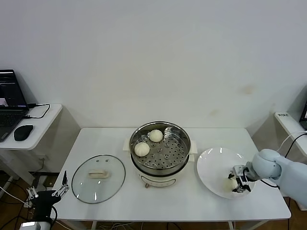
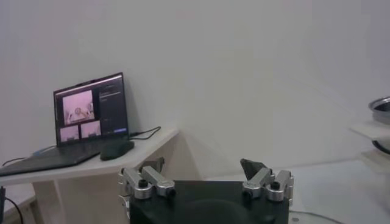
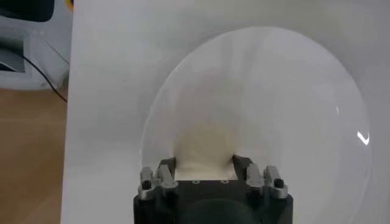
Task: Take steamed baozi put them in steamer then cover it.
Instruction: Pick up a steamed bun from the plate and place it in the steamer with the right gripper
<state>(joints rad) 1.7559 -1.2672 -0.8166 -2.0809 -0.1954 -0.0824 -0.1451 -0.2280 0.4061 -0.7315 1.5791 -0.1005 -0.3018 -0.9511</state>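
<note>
The steamer (image 1: 160,153), a shiny steel pot with a perforated tray, stands at the table's middle. Two baozi (image 1: 141,149) (image 1: 155,135) lie on its tray. Another baozi (image 1: 232,183) (image 3: 204,149) rests on the white plate (image 1: 213,165) (image 3: 280,91) at the right. My right gripper (image 1: 238,184) (image 3: 204,161) is down on the plate, its fingers pressed against both sides of that bun. The glass cover (image 1: 98,178) lies flat on the table, left of the steamer. My left gripper (image 1: 47,191) (image 2: 204,165) hangs open and idle off the table's front left corner.
A side desk at the far left holds a laptop (image 1: 9,103) (image 2: 91,115) and a mouse (image 1: 23,132). The plate sits close to the table's front right edge. Another white shelf edge (image 1: 288,120) shows at the far right.
</note>
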